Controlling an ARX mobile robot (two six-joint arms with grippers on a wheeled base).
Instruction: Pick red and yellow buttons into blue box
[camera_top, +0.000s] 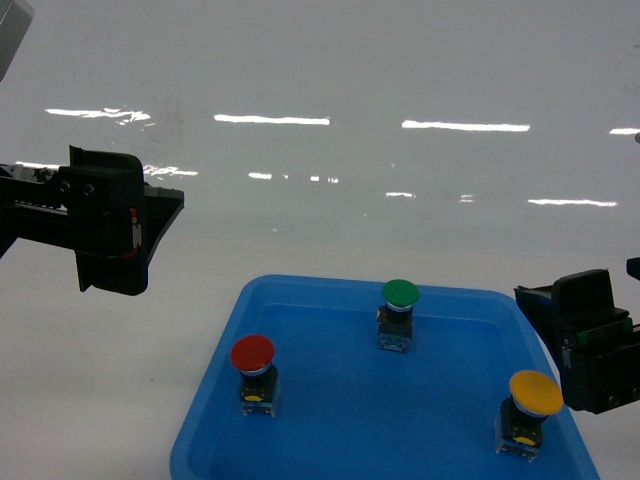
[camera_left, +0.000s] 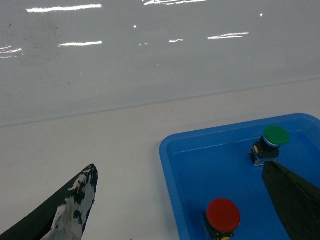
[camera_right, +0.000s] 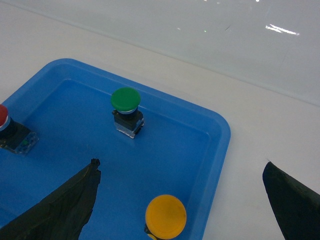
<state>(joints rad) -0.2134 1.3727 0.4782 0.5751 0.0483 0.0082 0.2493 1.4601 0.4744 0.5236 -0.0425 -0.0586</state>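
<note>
hovering at the far left, the left gripper (camera_top: 150, 235) hangs released above the bare white table (camera_top: 90, 380), fingers spread wide with nothing between them. just right of it lies the shallow blue tray (camera_top: 300, 290), and at its left side stands the red button (camera_top: 253, 354), upright on its black-and-clear block. the green button (camera_top: 400, 293) sits at the far middle of the tray, well apart from the others. the yellow button (camera_top: 535, 393) stands near the right rim, and the right gripper (camera_right: 180, 200), likewise spread and empty, waits just beside it at the tray's right edge.

to do this well, i'd say each arm should come straight down over its nearest cap, straddle the block rather than the rounded cap, and clamp low so the button doesn't tip.

no blue box besides the tray is in these views, so a drop spot outside it can't be judged. the tray's near edge is cut off, and both arms run out of frame.
</note>
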